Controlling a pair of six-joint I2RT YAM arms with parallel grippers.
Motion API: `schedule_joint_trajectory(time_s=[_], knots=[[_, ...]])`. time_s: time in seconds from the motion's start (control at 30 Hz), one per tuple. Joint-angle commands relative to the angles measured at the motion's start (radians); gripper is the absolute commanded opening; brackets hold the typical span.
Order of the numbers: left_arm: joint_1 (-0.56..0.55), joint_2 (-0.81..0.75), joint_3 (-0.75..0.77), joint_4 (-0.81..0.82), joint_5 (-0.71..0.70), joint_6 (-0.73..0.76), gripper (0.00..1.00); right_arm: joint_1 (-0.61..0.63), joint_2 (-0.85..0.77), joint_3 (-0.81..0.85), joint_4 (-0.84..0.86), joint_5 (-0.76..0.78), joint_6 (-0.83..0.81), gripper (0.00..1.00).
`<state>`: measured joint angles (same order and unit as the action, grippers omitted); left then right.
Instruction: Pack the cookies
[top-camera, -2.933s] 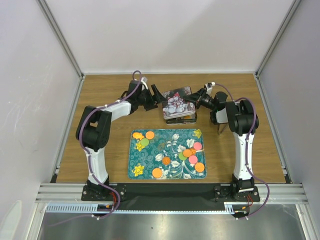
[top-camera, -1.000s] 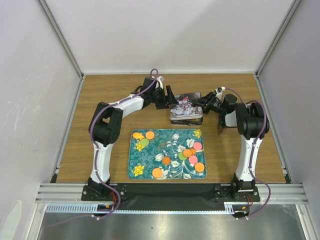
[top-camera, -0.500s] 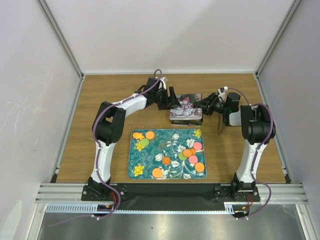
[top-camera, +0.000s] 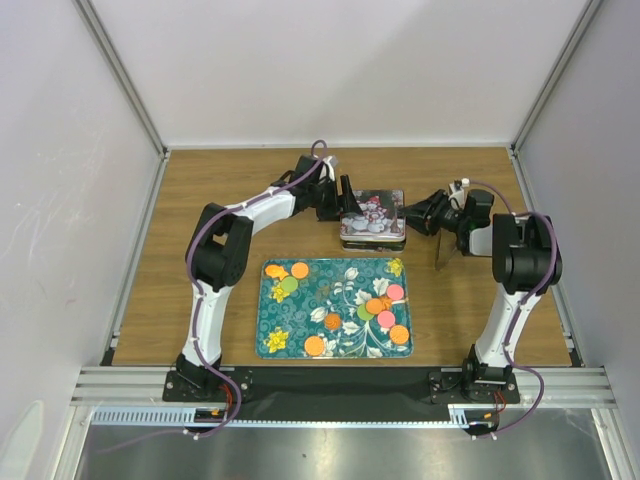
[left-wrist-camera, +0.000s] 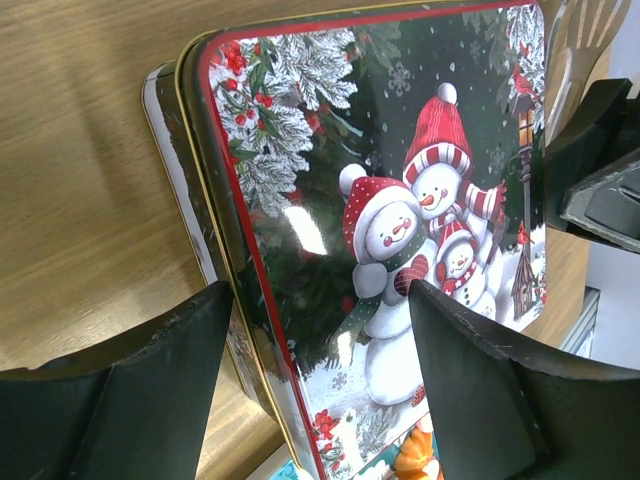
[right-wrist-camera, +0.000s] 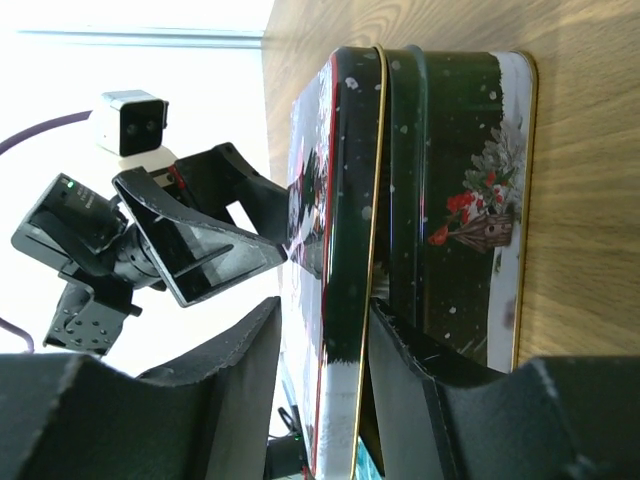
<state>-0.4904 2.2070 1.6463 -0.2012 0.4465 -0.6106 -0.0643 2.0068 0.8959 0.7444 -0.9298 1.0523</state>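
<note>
Several cookies, orange (top-camera: 300, 270), green (top-camera: 289, 285) and pink (top-camera: 396, 292), lie on the teal flowered tray (top-camera: 345, 262). A snowman tin (top-camera: 372, 218) stands behind the tray, its lid (left-wrist-camera: 400, 200) sitting askew on the box (right-wrist-camera: 470, 180). My left gripper (top-camera: 345, 196) is open at the tin's left edge, and in the left wrist view (left-wrist-camera: 320, 290) its jaws straddle the lid's corner. My right gripper (top-camera: 418, 212) is open at the tin's right side. In the right wrist view (right-wrist-camera: 325, 305), one jaw is above the lid's rim and one below.
The tray lies at the middle of the wooden table's front edge. A thin dark upright piece (top-camera: 438, 255) stands right of the tray, below the right gripper. White walls and metal rails enclose the table on three sides.
The tin and both grippers have shifted to the right. The right arm's elbow has swung out to the right. The cookies on the tray have not moved.
</note>
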Motion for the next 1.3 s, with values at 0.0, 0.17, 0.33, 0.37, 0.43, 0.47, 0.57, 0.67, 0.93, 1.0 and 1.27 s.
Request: schedule_joint_trajectory(time_s=[0.0,0.17,0.33,0.37,0.43,0.47,0.57,0.67,0.93,1.0,1.27], knots=[[-0.014,0.008,0.047,-0.009,-0.009,0.029,0.77,-0.012,-0.054,-0.008,-0.06,0.014,-0.073,0.45],[-0.02,0.008,0.049,-0.017,-0.014,0.035,0.77,-0.029,-0.071,-0.017,-0.111,0.022,-0.107,0.47],[-0.031,0.0,0.049,-0.027,-0.019,0.046,0.77,-0.043,-0.098,-0.025,-0.186,0.048,-0.164,0.48],[-0.031,-0.001,0.05,-0.033,-0.02,0.051,0.77,-0.043,-0.105,-0.026,-0.198,0.052,-0.173,0.49],[-0.036,-0.004,0.053,-0.044,-0.023,0.061,0.77,-0.043,-0.12,-0.026,-0.232,0.075,-0.198,0.51],[-0.036,-0.007,0.053,-0.047,-0.025,0.061,0.77,-0.043,-0.125,-0.025,-0.24,0.075,-0.204,0.53],[-0.039,-0.012,0.058,-0.059,-0.031,0.072,0.77,-0.039,-0.134,-0.014,-0.27,0.083,-0.225,0.57],[-0.042,-0.012,0.064,-0.078,-0.037,0.092,0.77,-0.019,-0.144,0.004,-0.309,0.101,-0.245,0.61],[-0.05,-0.021,0.076,-0.122,-0.068,0.135,0.77,0.04,-0.16,0.055,-0.381,0.171,-0.276,0.66],[-0.05,-0.021,0.079,-0.133,-0.066,0.143,0.77,0.05,-0.157,0.058,-0.375,0.174,-0.268,0.67],[-0.05,-0.01,0.139,-0.178,-0.069,0.166,0.78,0.144,-0.105,0.121,-0.343,0.187,-0.213,0.68]])
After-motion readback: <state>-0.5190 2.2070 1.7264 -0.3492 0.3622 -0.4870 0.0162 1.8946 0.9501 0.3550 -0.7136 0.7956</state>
